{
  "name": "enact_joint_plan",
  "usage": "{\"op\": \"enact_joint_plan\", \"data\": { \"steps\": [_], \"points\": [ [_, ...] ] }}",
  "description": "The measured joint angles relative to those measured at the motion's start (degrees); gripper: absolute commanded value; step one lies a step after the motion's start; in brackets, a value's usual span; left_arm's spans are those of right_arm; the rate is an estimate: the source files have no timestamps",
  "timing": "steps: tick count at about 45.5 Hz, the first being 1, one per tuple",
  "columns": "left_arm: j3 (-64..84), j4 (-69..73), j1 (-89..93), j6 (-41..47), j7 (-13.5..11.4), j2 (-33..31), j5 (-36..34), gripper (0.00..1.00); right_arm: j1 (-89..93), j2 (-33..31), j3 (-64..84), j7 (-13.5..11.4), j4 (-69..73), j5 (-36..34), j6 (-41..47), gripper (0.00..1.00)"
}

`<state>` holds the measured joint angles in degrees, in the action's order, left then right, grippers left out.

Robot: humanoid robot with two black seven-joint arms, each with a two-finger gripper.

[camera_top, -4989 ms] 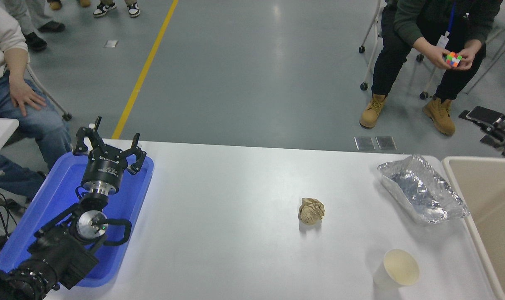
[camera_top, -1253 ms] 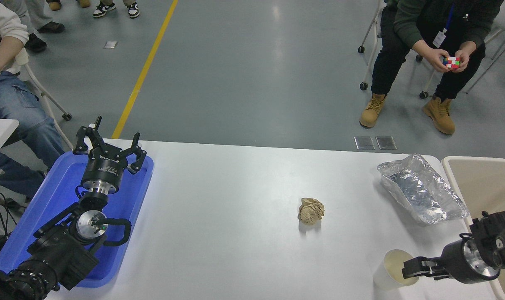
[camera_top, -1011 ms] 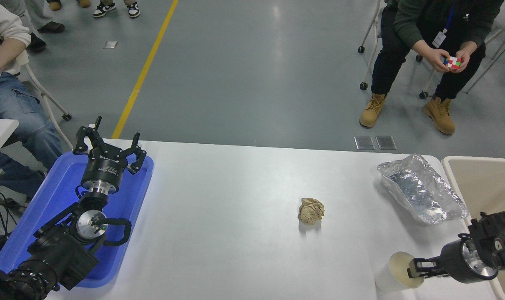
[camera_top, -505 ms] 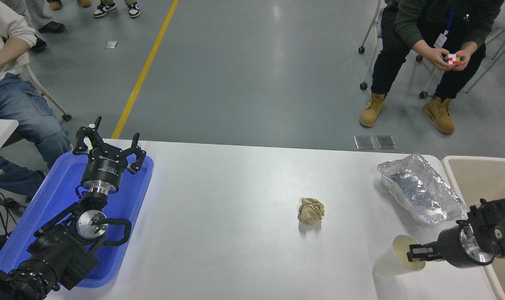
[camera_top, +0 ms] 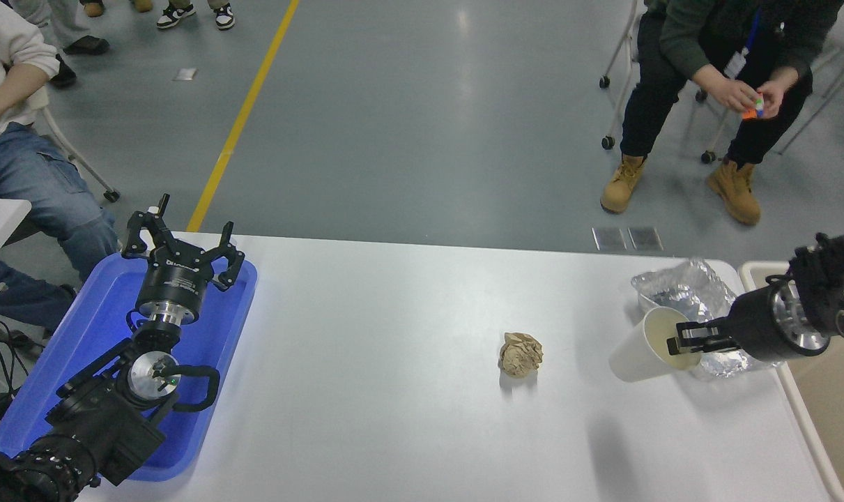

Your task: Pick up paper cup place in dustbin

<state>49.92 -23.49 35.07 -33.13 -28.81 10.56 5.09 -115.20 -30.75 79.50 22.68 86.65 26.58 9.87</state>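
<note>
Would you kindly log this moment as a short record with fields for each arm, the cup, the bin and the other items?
right hand: shut on the small white paper cup's rim
small white paper cup: lifted, tilted, in front of the crinkled silver foil tray
large beige plastic dustbin: at right edge, cup not yet inside
left hand: open, parked over blue plastic tray
crumpled brown paper ball: mid-table

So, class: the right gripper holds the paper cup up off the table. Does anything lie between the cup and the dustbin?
Yes. The crinkled foil tray lies between the paper cup and the dustbin, beneath the right gripper. The lifted cup looks likely to pass above it.
</note>
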Motion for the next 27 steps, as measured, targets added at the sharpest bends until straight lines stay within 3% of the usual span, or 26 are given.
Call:
{"op": "enact_joint_plan", "data": {
  "steps": [27],
  "points": [
    [0.0, 0.0, 0.0, 0.0, 0.0, 0.0, 0.0, 1.00, -18.5, -4.5, 2.9, -0.1, -2.0, 0.6, 16.2, 0.00]
  ]
}}
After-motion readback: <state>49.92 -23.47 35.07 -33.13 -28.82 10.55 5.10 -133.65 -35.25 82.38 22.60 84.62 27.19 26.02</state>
